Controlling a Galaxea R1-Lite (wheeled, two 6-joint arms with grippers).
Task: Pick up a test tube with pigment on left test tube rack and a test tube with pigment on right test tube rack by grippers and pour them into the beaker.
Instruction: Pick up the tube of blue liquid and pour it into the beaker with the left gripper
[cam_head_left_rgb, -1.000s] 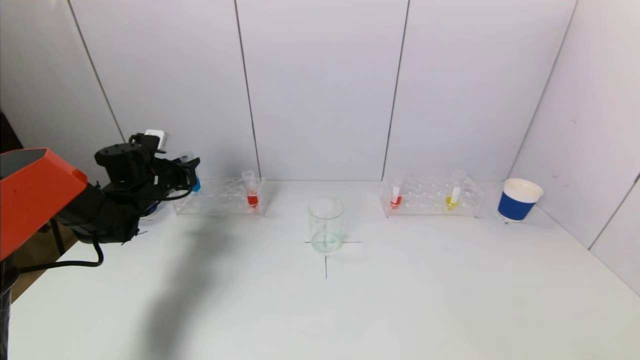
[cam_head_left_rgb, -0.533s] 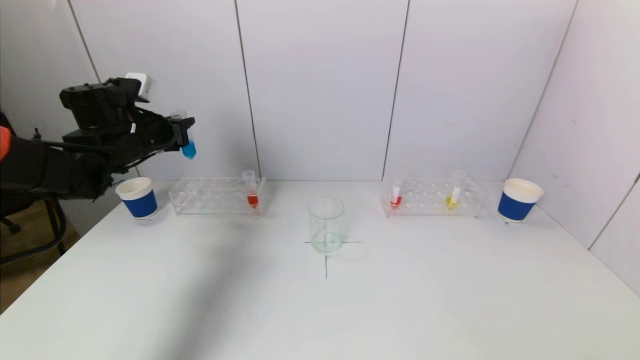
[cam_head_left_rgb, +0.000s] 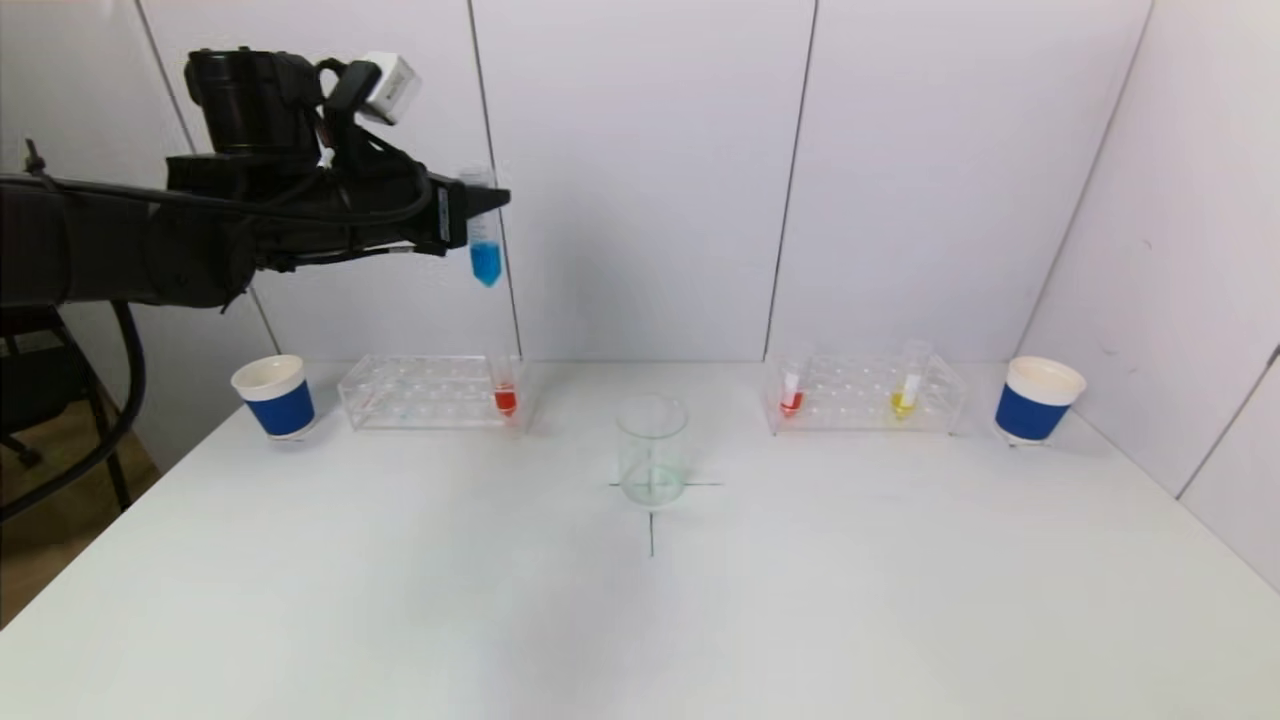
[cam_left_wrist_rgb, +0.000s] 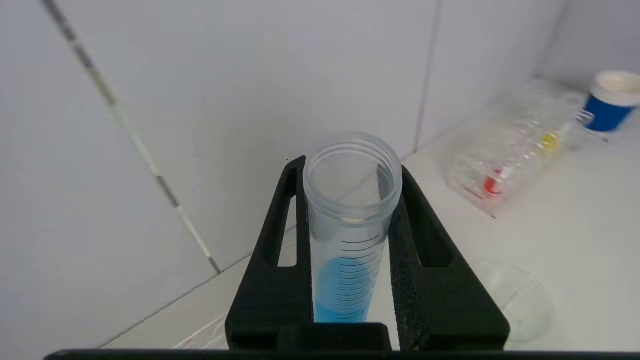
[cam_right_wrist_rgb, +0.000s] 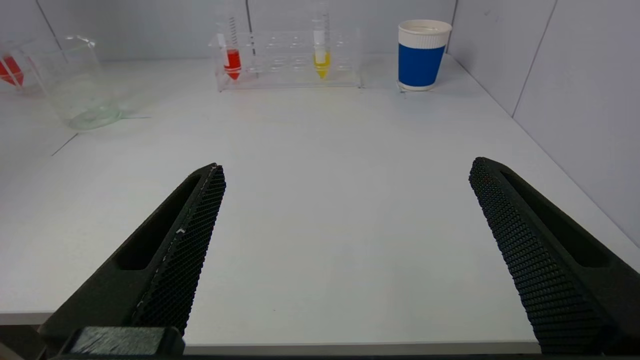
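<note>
High above the left rack (cam_head_left_rgb: 432, 392), the left gripper (cam_head_left_rgb: 478, 212) pinches the blue tube (cam_head_left_rgb: 485, 232) near its open mouth, tube upright, blue pigment pooled in the tip. Risk, my read: tube is uncapped, so a fast swing or early tilt could slosh pigment onto the table (cam_head_left_rgb: 640, 620) short of the beaker (cam_head_left_rgb: 652, 450); a grip this high on the tube could also let it swivel between the pads. Beaker stands well apart, lower and toward the centre, on the cross mark. In the left wrist view the tube sits squarely between both fingers (cam_left_wrist_rgb: 429, 260), touching each. Right gripper (cam_right_wrist_rgb: 345, 200) idles well above the table near its front edge, spread wide, holding nothing.
</note>
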